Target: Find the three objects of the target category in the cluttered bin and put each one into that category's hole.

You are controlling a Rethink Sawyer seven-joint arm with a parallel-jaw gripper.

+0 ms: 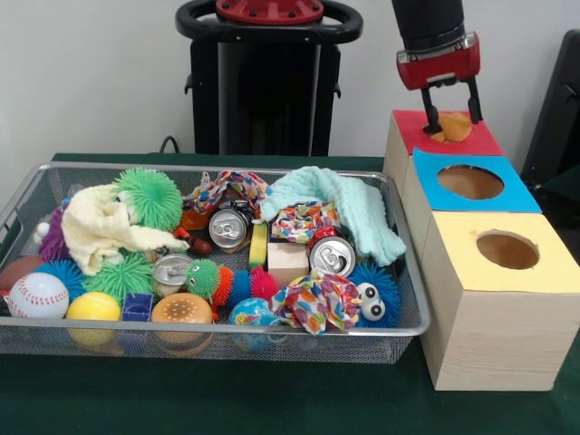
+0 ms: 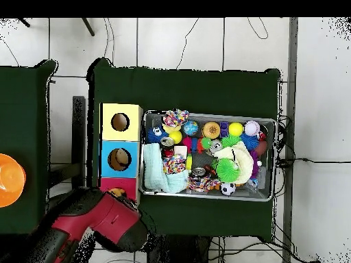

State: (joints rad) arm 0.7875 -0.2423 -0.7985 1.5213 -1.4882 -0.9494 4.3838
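Note:
My gripper (image 1: 452, 118) hangs over the red-topped box (image 1: 485, 141) at the far end of the box row. It is open around a small orange object (image 1: 454, 128), which sits right at the red box's hole, low between the fingertips. Overhead, the red and black arm (image 2: 103, 222) covers most of the red box (image 2: 110, 185), and only a sliver of the orange object (image 2: 120, 193) shows. The wire bin (image 1: 410, 281) holds cans (image 1: 332, 257), balls, spiky toys and cloths.
A blue-topped box (image 1: 524, 196) and a yellow-topped box (image 1: 544, 276), each with a round hole, stand in line beside the bin. A baseball (image 1: 37, 294) and a yellow ball (image 1: 92, 306) lie at the bin's left front. An orange dish (image 2: 9, 179) sits on the other table.

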